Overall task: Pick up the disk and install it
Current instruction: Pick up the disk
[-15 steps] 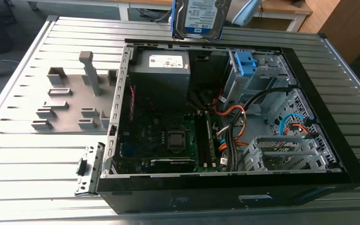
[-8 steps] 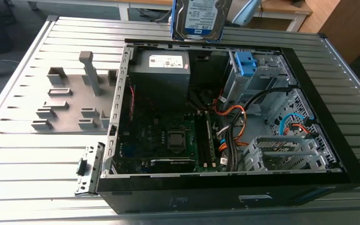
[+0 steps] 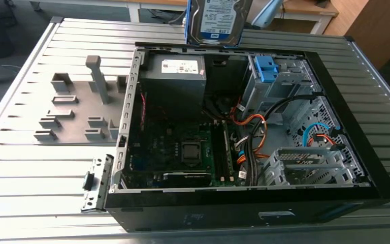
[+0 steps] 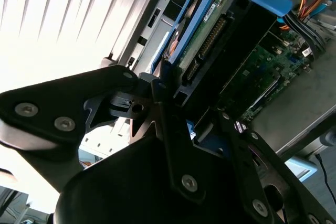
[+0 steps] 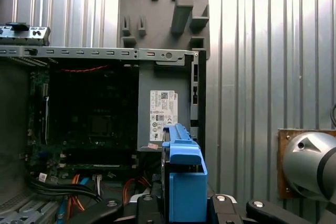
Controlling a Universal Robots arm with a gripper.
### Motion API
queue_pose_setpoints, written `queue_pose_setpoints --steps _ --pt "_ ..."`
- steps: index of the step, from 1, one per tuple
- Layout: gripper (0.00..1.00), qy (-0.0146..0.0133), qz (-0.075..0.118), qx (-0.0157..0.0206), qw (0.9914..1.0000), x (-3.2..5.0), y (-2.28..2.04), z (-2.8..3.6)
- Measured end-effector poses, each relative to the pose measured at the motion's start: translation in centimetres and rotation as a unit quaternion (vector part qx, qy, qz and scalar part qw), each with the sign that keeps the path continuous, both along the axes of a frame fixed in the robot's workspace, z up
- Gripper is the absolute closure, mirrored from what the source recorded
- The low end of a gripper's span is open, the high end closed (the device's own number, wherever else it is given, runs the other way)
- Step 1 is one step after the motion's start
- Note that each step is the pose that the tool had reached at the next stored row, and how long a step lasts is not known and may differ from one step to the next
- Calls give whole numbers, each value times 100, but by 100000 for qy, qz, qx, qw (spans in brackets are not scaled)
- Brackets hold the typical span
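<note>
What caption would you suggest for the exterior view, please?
Hard drive in its blue carrier, upright above an open computer case sitting on a ribbed metal table.

A: Table (image 3: 32, 168), ribbed metal. What lies on it?
B: Open case (image 3: 249, 203), one end below the gripper (image 5: 181, 205). Grey slotted tray (image 3: 79, 109), beside the case, on the side away from the gripper. Small metal part (image 3: 95, 183), touching the case's corner far from the gripper.
</note>
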State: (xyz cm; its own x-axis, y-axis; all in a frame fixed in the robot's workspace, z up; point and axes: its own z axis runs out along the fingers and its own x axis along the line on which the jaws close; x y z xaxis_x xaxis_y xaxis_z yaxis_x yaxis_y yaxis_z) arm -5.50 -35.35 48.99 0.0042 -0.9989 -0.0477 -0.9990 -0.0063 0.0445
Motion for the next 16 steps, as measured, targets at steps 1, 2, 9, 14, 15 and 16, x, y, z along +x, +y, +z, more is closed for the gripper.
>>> queue_pose_setpoints --steps 1,2,9,14,15,16 --pt "64 0 2 -3 100000 0 -7 0" --pt "64 1 2 -2 100000 0 -14 0" --pt "64 -2 1 0 100000 0 -58 0" --pt "64 0 1 0 100000 0 -90 -1" --pt "64 -1 -1 -1 100000 0 -96 -1" --pt "64 -1 1 0 100000 0 -102 -1"
